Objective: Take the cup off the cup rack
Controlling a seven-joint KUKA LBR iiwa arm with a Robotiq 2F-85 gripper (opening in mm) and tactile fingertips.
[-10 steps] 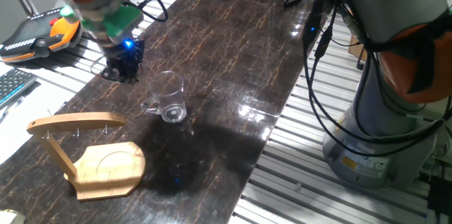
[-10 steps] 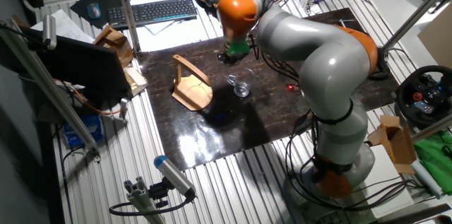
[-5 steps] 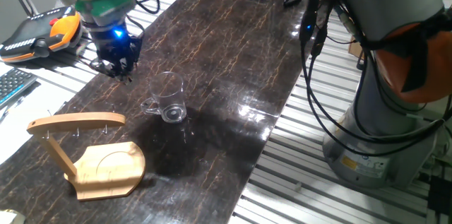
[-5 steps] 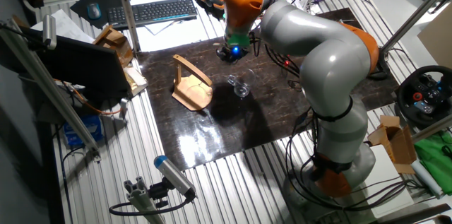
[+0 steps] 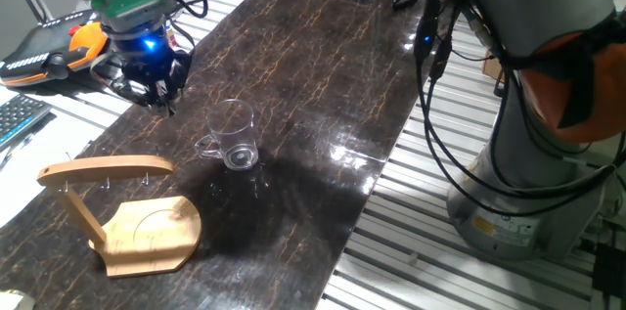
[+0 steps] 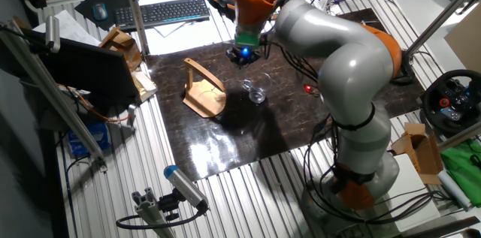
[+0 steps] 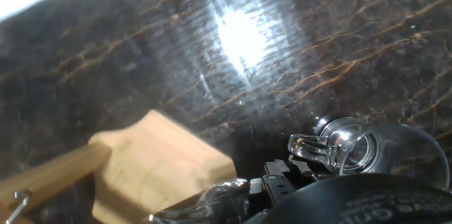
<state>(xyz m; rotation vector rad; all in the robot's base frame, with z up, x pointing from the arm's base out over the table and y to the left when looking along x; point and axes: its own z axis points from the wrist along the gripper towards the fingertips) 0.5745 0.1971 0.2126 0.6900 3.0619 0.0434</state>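
- Cup (image 5: 233,134) stands upright on the table (image 5: 323,75), off the cup rack (image 5: 122,214). Nothing hangs from the rack's top bar; only bare pegs visible.
- Cup sits near the rack, on the side away from its base, apart from it, not touching. The other fixed view agrees: cup (image 6: 258,90) just beyond the rack (image 6: 204,88), clear gap between them.
- Cup handle points toward the rack's bar side; thick base down, glass reads intact.
- Gripper (image 5: 147,80) hangs above the table, between the rack and the cup, well clear of both. It holds nothing.
- Gripper state: cannot tell for sure. The fingers are dark against a dark table in both fixed views, and the hand view shows only part of the gripper body at the bottom edge, no clear gap between fingers.
- Hand view looks down on the rack's base (image 7: 159,164) and the cup (image 7: 367,150) side by side, nothing between fingers.
- Judgement: core of the task looks done; the cup is off the rack and released on the table.
- Left, if anything: move the arm away to a rest pose. No further handling of cup or rack seems needed.
- Risk is low; the cup is stable, and the only hazard would be the arm sweeping low past it.
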